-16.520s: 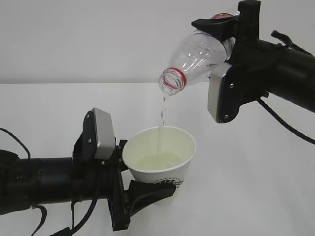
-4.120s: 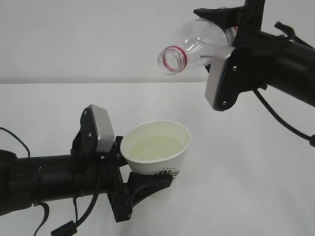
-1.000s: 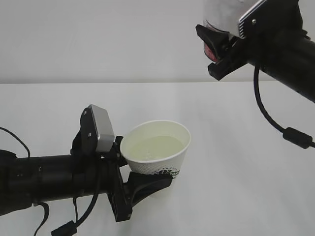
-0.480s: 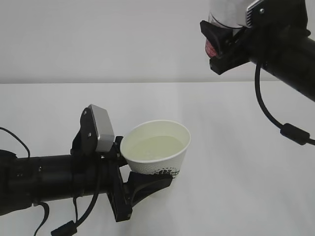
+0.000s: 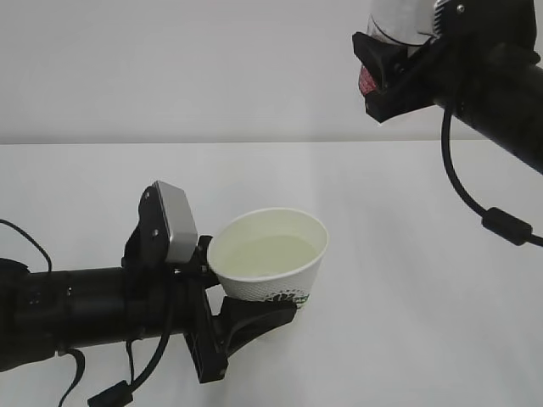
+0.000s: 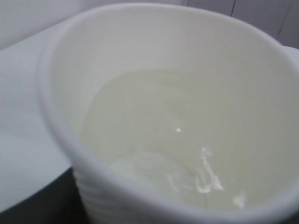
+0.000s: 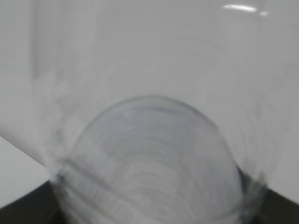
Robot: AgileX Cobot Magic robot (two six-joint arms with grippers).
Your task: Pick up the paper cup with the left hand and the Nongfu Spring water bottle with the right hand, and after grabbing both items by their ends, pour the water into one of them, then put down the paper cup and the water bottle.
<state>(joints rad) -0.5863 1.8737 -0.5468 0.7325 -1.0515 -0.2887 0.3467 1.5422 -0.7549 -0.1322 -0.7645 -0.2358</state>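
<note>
My left gripper [image 5: 251, 312] is shut on the lower part of the white paper cup [image 5: 310, 270], holding it upright just above the table. Pale water [image 5: 270, 254] fills part of the cup. The left wrist view looks into the cup's cream inside [image 6: 121, 42] and onto the water [image 6: 154, 135]. At the top right my right gripper [image 5: 397, 66] is shut on the Nongfu Spring water bottle [image 5: 399, 19], whose clear body runs out of the top edge, with a bit of red label showing. The right wrist view is filled by the blurred clear bottle [image 7: 149, 158].
A white table [image 5: 407, 271] spreads under both arms, with a plain pale wall behind. The right arm's black cable [image 5: 496, 222] hangs down at the right edge. The left arm's body lies low along the left front.
The right gripper with the bottle has drifted a little up and to the right over the last second. The cup and the left arm have stayed still.
</note>
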